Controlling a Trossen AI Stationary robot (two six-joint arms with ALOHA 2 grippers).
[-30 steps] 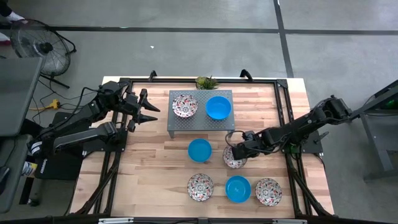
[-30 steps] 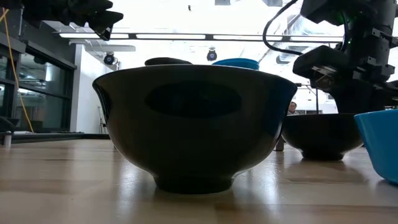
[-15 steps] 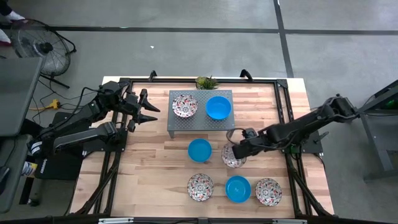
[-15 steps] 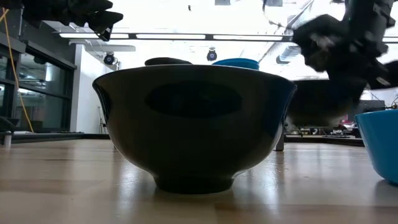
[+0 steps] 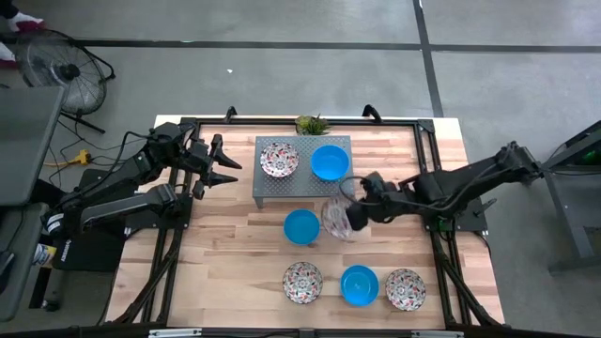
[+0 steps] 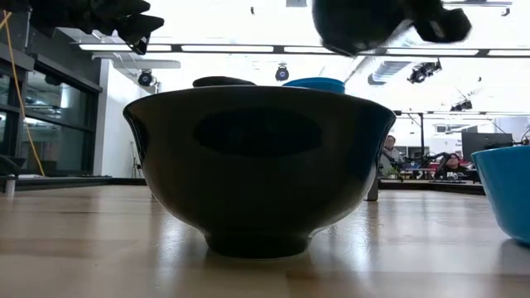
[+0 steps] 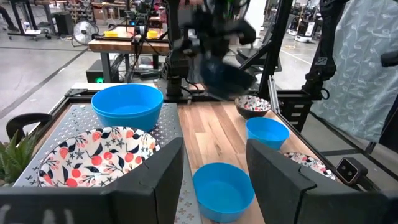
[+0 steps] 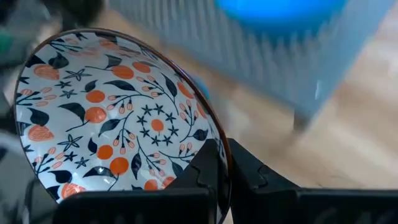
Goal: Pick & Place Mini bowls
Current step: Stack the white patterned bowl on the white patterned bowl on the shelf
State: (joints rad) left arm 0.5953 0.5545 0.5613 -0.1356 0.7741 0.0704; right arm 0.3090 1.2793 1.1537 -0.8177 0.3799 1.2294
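we find the left gripper [image 5: 225,167] idle at the left edge of the table [image 5: 225,253], raised beside the grey perforated stand [image 5: 272,188], its fingers parted and holding nothing; its own camera shows the two dark fingers [image 7: 155,180] spread wide with bowls visible between them. on the stand sit two mini bowls side by side: a floral bowl [image 5: 279,159], white inside with red-orange blossoms and dark leaves, and to its right a plain bright blue bowl [image 5: 330,161]. behind the stand lies a small green plant [image 5: 312,124]. in front of the stand, on the wood, rests a second blue bowl [image 5: 301,226]. just to its right, the right gripper [image 5: 353,216] carries a lifted floral bowl [image 5: 336,218] off the table, near the stand's front right corner; the bowl appears tilted and blurred from above. the right wrist view shows the fingertips [image 8: 208,163] clenched on that bowl's rim [image 8: 225,155], one inside and one outside, with the interior pattern plain to read: a central star flower, orange berries, dark sprigs, and a thin brown edge. along the table's front edge stands a row of three bowls: floral [image 5: 302,282], blue [image 5: 359,285], floral [image 5: 405,289], near one another but apart. in the low view the nearest of these fills the frame as a dark silhouette [image 6: 258,165], and the carried bowl hangs high above it [image 6: 356,25].
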